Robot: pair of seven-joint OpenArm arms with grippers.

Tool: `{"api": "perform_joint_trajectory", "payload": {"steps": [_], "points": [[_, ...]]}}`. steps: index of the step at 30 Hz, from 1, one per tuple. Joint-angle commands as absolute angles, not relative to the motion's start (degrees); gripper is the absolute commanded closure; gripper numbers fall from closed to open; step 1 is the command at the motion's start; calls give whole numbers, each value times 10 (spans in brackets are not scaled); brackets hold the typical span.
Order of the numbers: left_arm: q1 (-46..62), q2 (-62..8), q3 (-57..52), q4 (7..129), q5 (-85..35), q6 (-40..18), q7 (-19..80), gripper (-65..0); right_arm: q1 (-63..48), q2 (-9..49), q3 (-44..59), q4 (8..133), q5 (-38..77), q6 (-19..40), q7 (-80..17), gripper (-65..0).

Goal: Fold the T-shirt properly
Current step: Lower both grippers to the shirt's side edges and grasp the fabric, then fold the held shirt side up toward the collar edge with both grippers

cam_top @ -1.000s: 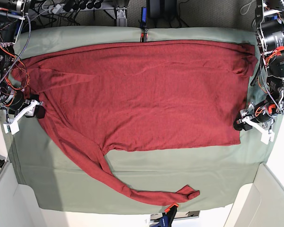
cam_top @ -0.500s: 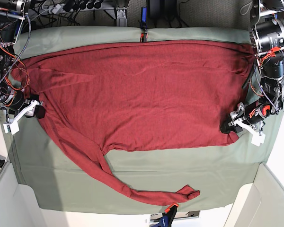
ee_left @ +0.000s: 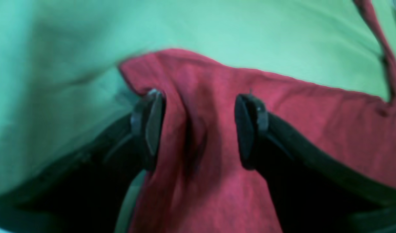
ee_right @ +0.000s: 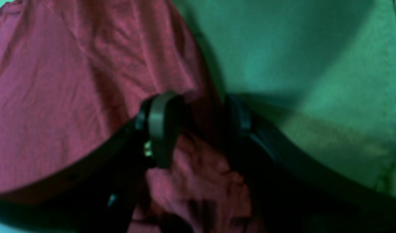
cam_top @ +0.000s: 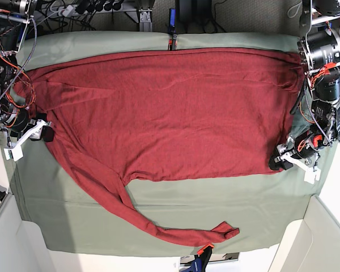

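Note:
The dark red T-shirt (cam_top: 170, 113) lies spread flat across the sage-green table cloth (cam_top: 215, 209). One long sleeve (cam_top: 158, 226) trails toward the front edge. My left gripper (cam_top: 279, 161) sits at the shirt's lower right hem corner. In the left wrist view it (ee_left: 200, 127) is open wide, with a raised fold of the shirt (ee_left: 217, 194) between its fingers. My right gripper (cam_top: 45, 131) rests at the shirt's left edge. In the right wrist view its jaws (ee_right: 199, 124) stand partly apart astride the bunched shirt edge (ee_right: 55, 81).
An orange and blue clamp (cam_top: 203, 249) holds the cloth at the front edge, and another clamp (cam_top: 171, 39) holds it at the back. Cables and hardware crowd the back edge. White walls (cam_top: 328, 238) rise at both front corners.
My left gripper has slid inward onto the shirt's hem corner, nudging it in, then dropped slightly toward the front. The right arm and the shirt's other parts have not moved.

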State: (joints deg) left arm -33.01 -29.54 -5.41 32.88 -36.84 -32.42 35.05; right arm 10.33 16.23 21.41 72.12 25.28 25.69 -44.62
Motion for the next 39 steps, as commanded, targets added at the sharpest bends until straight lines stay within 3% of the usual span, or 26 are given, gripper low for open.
{"api": "perform_joint_trajectory", "payload": {"steps": [1, 6, 12, 16, 18, 21, 24, 25, 28, 39], "points": [[-340, -295, -55, 335, -359, -317, 345, -372, 110, 170, 215, 726, 254, 257, -455, -259], [-340, -284, -55, 328, -303, -262, 306, -373, 109, 170, 215, 726, 260, 258, -456, -259], [-339, -282, -55, 328, -297, -255, 311, -358, 109, 170, 215, 726, 260, 258, -459, -259], [-340, -281, -55, 328, -297, -300, 307, -87, 109, 170, 215, 726, 259, 257, -459, -259], [-340, -281, -55, 328, -297, -326, 300, 0, 109, 170, 215, 726, 260, 258, -459, -259], [-342, -284, -55, 328, -297, -343, 298, 0, 109, 170, 215, 726, 260, 257, -459, -234], [-343, -294, -55, 339, -298, -397, 298, 0, 109, 170, 215, 726, 259, 258, -459, -13], [-343, -299, -55, 346, -298, -400, 298, 0, 109, 171, 215, 726, 259, 259, -459, 0], [-342, -311, -55, 378, -315, -400, 308, 0, 110, 174, 215, 726, 260, 288, -455, 0], [-296, -325, -55, 538, -336, -400, 371, 0, 105, 185, 219, 797, 261, 288, -474, 0]]}}
